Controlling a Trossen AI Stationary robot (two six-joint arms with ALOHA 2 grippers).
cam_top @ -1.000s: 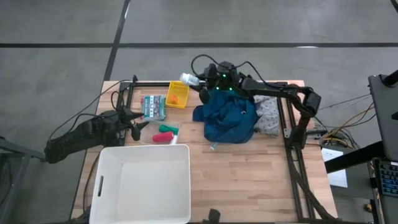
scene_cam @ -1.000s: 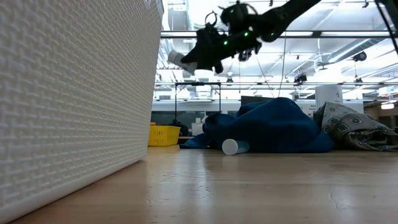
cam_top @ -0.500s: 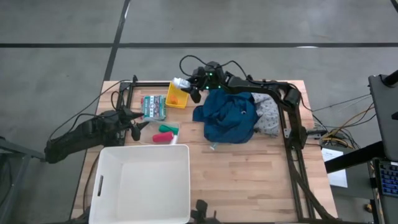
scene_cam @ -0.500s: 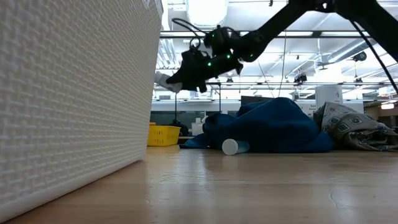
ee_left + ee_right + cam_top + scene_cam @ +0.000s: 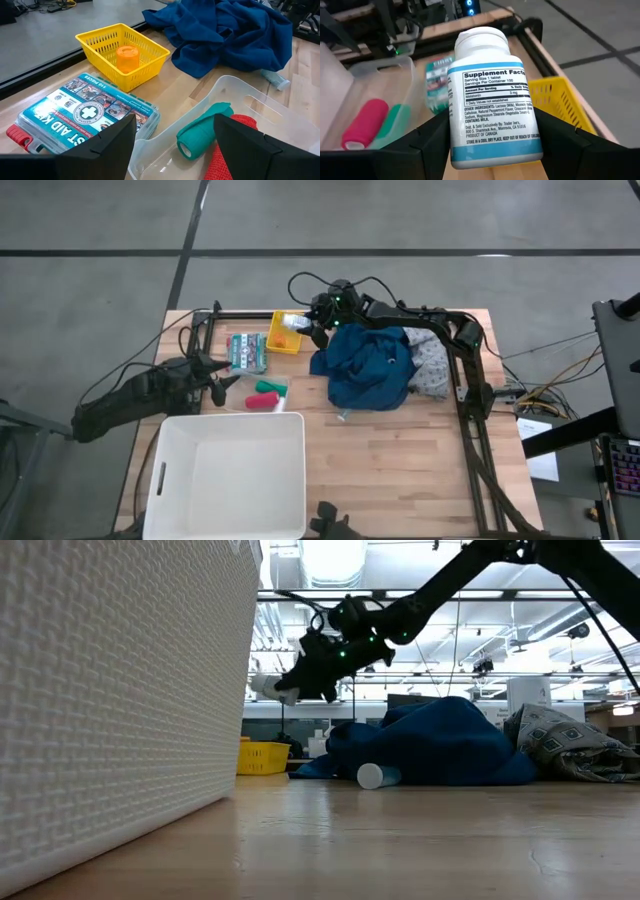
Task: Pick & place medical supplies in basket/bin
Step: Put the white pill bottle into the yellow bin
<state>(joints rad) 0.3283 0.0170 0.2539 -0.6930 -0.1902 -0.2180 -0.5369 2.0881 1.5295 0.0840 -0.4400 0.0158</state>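
The right gripper (image 5: 300,326), clamped on a white bottle (image 5: 291,322), has dropped lower, now over the yellow basket (image 5: 284,335).

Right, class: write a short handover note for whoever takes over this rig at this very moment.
Right gripper: shut on a white bottle, held in the air over the yellow basket.
Left gripper: open, waiting near the green roll and red roll.
White tub: nothing in it.
Done: bottle lifted.
Left: bottle, rolls, orange bottle, blue garment and grey cloth all still outside the tub.
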